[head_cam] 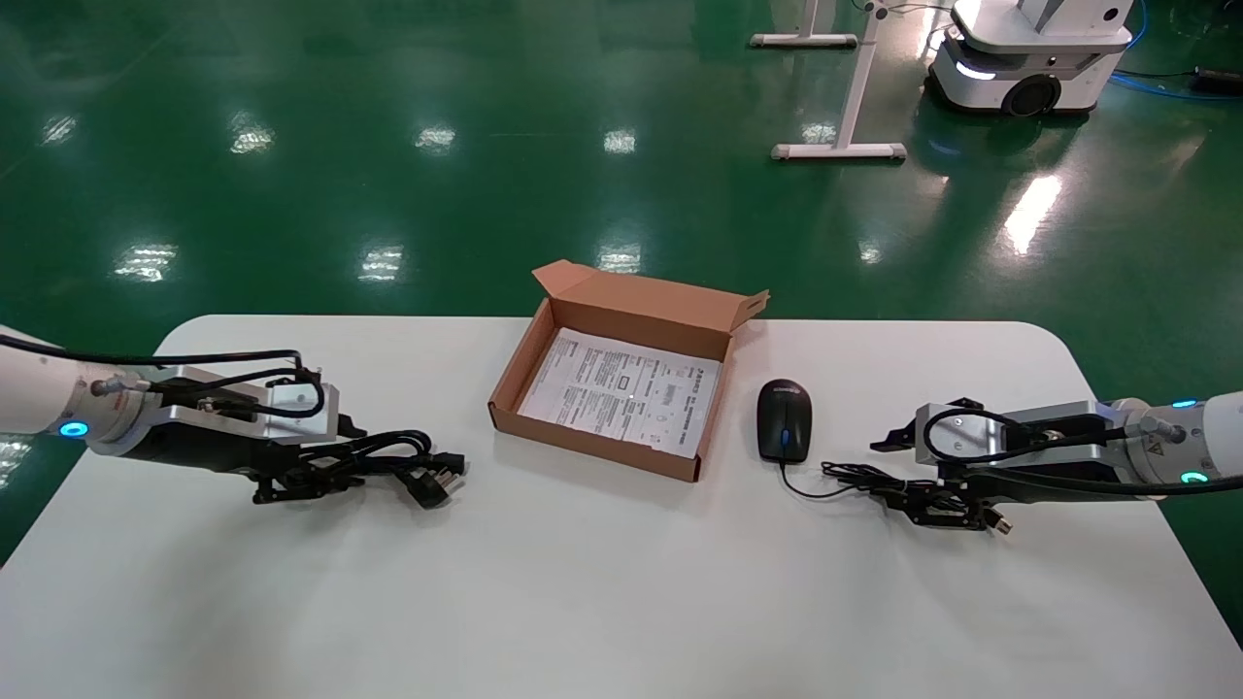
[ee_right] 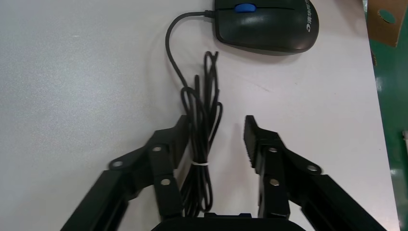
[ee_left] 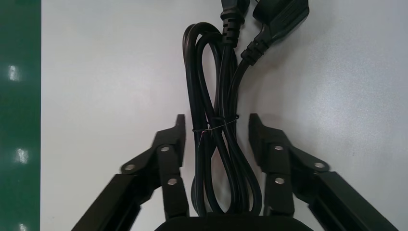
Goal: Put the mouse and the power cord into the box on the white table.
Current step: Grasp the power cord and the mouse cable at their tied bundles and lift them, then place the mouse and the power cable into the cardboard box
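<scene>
Left pincer (ee_left: 215, 134) wide, straddling the bundled power cord (ee_left: 216, 144) on the bench (head_cam: 583, 582), fingers not yet touching it. Right pincer (ee_right: 215, 139) likewise wide over the mouse's tied wire (ee_right: 199, 144); one finger just beside the bundle, mouse (head_cam: 785, 419) lying just right of the box (head_cam: 621, 311). Advisable: close squarely at each tie so loops stay gathered, lift clear of the box wall before lowering. White lettering on mouse and print on box lining (head_cam: 621, 393) illegible.
</scene>
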Controlling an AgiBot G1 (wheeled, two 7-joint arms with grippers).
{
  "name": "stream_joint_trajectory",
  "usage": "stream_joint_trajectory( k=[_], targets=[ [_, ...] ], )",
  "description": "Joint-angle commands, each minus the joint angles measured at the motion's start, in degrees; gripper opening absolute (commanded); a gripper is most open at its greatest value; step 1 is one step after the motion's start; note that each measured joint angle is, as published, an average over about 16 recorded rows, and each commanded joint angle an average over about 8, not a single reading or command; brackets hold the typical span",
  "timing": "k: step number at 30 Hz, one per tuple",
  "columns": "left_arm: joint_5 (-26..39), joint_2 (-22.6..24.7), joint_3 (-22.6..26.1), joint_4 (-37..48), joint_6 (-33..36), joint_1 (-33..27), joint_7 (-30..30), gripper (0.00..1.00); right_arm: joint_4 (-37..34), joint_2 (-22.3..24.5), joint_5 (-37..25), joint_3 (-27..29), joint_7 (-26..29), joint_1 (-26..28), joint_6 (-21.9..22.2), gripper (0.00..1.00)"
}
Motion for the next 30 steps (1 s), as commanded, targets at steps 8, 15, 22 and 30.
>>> stream_joint_trajectory(
  k=[8, 15, 22, 30],
  targets=[
    [0.0, 0.0, 0.0, -0.1, 0.0, 0.0, 0.0, 0.0, 0.1, 0.0, 0.0, 0.0, 0.0, 0.0, 0.0, 0.0],
    [-1.1, -1.9, -0.7, 0.0, 1.0, -2.0, -0.4, 0.0, 0.3, 1.0, 1.3, 0.9, 0.9, 1.9, -1.4, 0.0],
    [-3.6, -5.9, -2.6, -1.4, 3.3, -8.2, -0.4, 0.0, 0.7, 1.9, 5.6, 3.9, 4.7, 8.0, -4.2, 0.0],
    [-8.5, -4.6, -6.2, -1.2, -7.0, -13.6, -6.3, 0.0, 3.5, -2.8, 9.2, 6.5, 5.7, 13.9, -1.6, 0.0]
  ],
)
